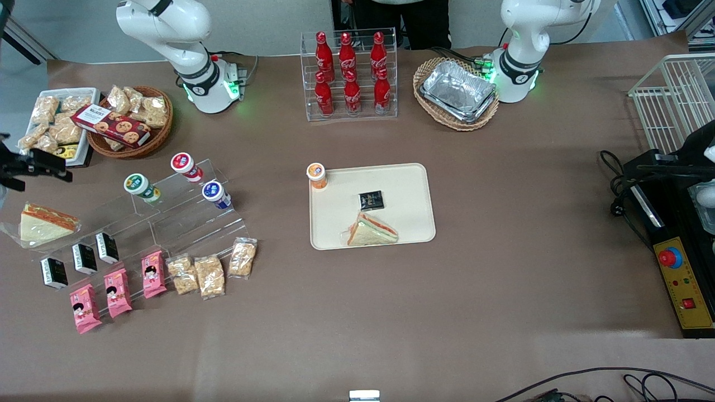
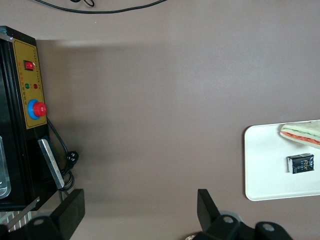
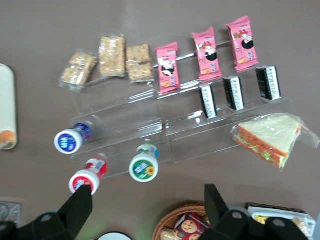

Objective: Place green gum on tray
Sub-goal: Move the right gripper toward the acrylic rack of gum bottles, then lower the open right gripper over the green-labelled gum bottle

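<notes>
The green gum (image 1: 141,186) stands on the upper step of a clear acrylic stand, toward the working arm's end of the table. It also shows in the right wrist view (image 3: 144,166). The cream tray (image 1: 410,184) lies mid-table and holds a sandwich (image 1: 371,230) and a small black packet (image 1: 371,199). An orange-lidded canister (image 1: 317,174) stands at the tray's corner. My gripper (image 1: 39,166) hangs high above the table at the working arm's end, open and empty (image 3: 147,202). It is clear of the gum, which lies just ahead of the open fingers.
A red-lidded canister (image 1: 184,164) and a blue-lidded one (image 1: 215,192) stand on the same stand near the gum. Black boxes (image 1: 84,258), pink snack packs (image 1: 117,291) and a wrapped sandwich (image 1: 42,223) lie around it. A wicker basket of biscuits (image 1: 131,125) is farther back.
</notes>
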